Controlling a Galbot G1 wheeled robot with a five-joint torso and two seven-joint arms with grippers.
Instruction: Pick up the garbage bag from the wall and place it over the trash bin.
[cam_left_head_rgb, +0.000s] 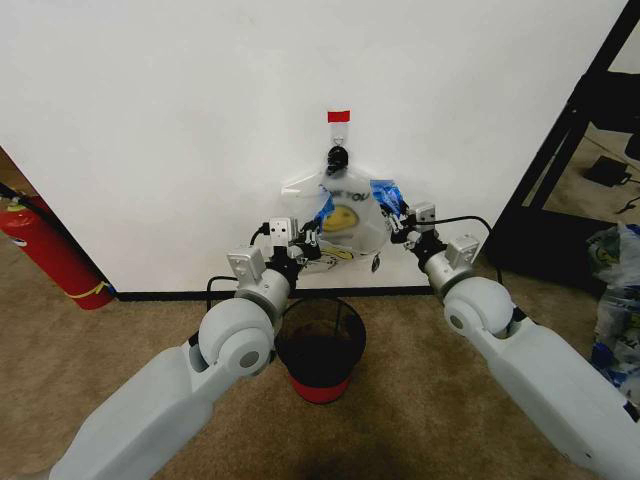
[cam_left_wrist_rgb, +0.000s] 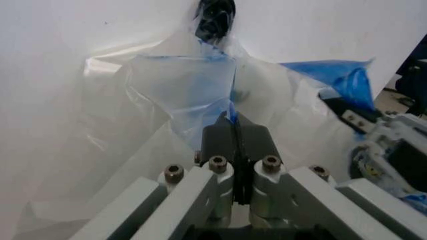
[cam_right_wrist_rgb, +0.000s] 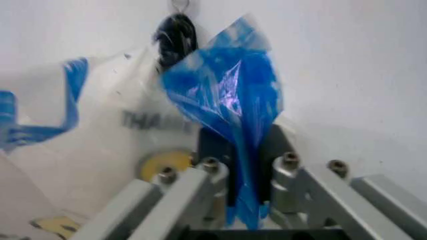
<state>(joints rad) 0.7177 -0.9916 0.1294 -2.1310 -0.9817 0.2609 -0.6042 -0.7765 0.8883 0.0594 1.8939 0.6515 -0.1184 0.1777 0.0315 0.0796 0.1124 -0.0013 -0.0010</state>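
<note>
Wrist views: left tool (cam_left_wrist_rgb: 235, 131) and right tool (cam_right_wrist_rgb: 243, 145) each clenched on garbage bag (cam_left_head_rgb: 345, 215) blue patches. Head view: trash bin (cam_left_head_rgb: 320, 345) at 6 o'clock below bag, contents indiscernible.

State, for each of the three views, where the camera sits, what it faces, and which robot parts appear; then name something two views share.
Head view: on the head, facing the wall, garbage bag and trash bin; both arms show.
Left wrist view: behind the left claw, shut on a blue patch of the bag.
Right wrist view: behind the right claw, shut on the other patch.
Shared: all views show the bag.
</note>
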